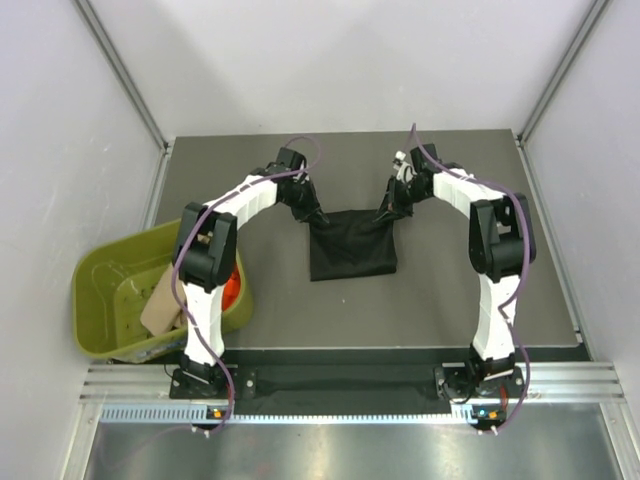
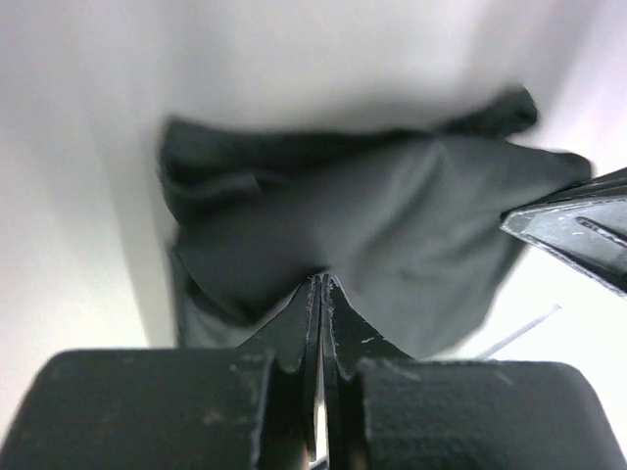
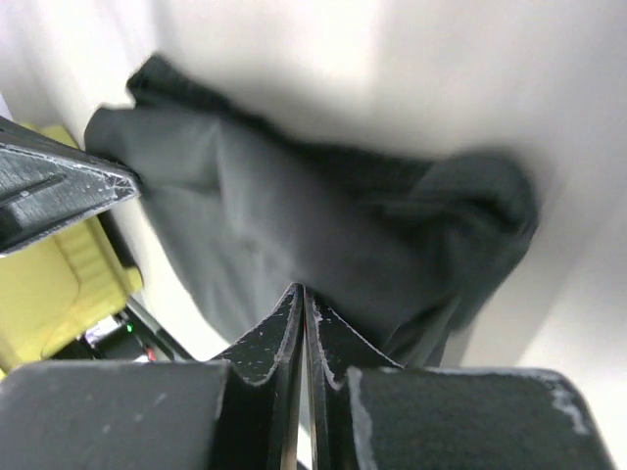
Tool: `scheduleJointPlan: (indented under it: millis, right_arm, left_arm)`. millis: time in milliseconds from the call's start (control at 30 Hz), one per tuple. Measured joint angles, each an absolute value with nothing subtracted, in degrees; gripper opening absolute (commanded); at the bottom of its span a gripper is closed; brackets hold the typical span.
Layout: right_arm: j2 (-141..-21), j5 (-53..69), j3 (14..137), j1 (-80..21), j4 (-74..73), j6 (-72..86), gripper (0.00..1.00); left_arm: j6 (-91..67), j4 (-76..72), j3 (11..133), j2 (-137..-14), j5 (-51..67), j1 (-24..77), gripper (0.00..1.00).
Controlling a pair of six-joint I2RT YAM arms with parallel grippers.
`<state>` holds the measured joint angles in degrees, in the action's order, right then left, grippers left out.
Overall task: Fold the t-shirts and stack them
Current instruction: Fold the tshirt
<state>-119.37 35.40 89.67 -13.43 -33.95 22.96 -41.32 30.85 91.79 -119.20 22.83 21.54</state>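
Observation:
The black t-shirt [image 1: 352, 255] lies folded in a rough rectangle at the middle of the table. Its two far corners are drawn up to my grippers. My left gripper [image 1: 318, 220] is shut on the far left corner. In the left wrist view its jaws [image 2: 321, 279] pinch the dark cloth [image 2: 392, 225]. My right gripper [image 1: 385, 215] is shut on the far right corner, and the right wrist view has its tips [image 3: 302, 289] closed on the shirt [image 3: 294, 225]. A beige t-shirt [image 1: 160, 305] and an orange-red one [image 1: 232, 285] lie in the tub.
An olive-green plastic tub [image 1: 100, 290] stands on the table's near left corner, beside the left arm's base, and shows yellow-green in the right wrist view [image 3: 59, 294]. White walls enclose the table on three sides.

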Motion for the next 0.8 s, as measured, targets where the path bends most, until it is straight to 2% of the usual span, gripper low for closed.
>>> scheduleJointPlan:
  millis: [200, 500, 600, 633, 800]
  right_arm:
    - [-126.30, 36.62, 91.55, -11.14, -28.88, 24.64, 0.07]
    - [-134.58, 40.25, 101.75, -8.40, -26.55, 26.17, 0.25]
    - [-134.78, 39.72, 103.61, -7.97, -27.64, 26.35, 0.27]
    - [-134.78, 39.35, 104.60, -7.86, -28.67, 26.33, 0.33]
    - [-134.26, 37.26, 109.75, -7.70, -32.93, 25.76, 0.48]
  left_arm:
    - [-38.57, 30.33, 96.01, -125.14, 20.08, 20.34, 0.02]
    - [-33.15, 30.92, 105.56, -132.57, 16.64, 17.26, 0.05]
    - [-31.90, 32.86, 107.35, -132.75, 15.40, 16.88, 0.07]
    - [-31.48, 33.78, 108.38, -132.75, 15.07, 16.88, 0.10]
    - [-31.09, 35.40, 110.54, -131.48, 14.98, 16.86, 0.15]
